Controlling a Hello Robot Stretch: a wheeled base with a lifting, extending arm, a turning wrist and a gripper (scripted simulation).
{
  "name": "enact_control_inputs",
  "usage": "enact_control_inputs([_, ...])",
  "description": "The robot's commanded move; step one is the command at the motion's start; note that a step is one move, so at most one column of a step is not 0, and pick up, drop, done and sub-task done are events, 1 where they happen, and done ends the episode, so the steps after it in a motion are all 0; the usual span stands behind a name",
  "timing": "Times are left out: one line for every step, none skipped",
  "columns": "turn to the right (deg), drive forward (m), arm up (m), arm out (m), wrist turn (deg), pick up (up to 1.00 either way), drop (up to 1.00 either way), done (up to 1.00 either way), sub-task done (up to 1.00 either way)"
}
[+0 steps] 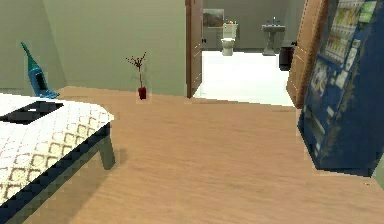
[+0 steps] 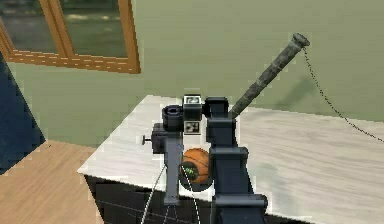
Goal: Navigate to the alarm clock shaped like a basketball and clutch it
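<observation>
Clock (image 2: 198,165): an orange ball with dark seams and a green patch on its lower left. It's on the white worktop (image 2: 320,150), left half, close to the near edge.

Gripper (image 2: 172,148): dark body just up-left of the clock, right against it in the arm side view. Can't tell if it's touching, over or merely beside. Arm (image 2: 228,165) runs up along the clock's right side and covers part of it. White marker squares (image 2: 190,102) sit at the arm's far end, above the clock.

Gripper state: can't tell. The clock has worktop under and behind it, so can't tell whether anything is held either.

Also on the worktop: a dark bat (image 2: 268,72), slanting from behind the arm up to the right, tip against the green wall. Wood-framed window (image 2: 70,30) at upper left.

Forward view:
- Wood floor (image 1: 200,150).
- Bed (image 1: 45,140) at left with a white patterned cover and a flat dark item (image 1: 30,112) lying on it.
- Small twig plant (image 1: 141,75) in a red pot by the wall.
- Open doorway beyond, showing a toilet (image 1: 228,38) and a sink (image 1: 271,35).
- Blue vending machine (image 1: 345,90) at right.
</observation>
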Motion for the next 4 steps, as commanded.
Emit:
enact_control_inputs([0.0,0.00,0.00,0.00,45.0,0.00,0.00,0.00,0.00])
enact_control_inputs([0.0,0.00,0.00,0.00,45.0,0.00,0.00,0.00,0.00])
enact_control_inputs([0.0,0.00,0.00,0.00,45.0,0.00,0.00,0.00,0.00])
enact_control_inputs([0.0,0.00,0.00,0.00,45.0,0.00,0.00,0.00,0.00])
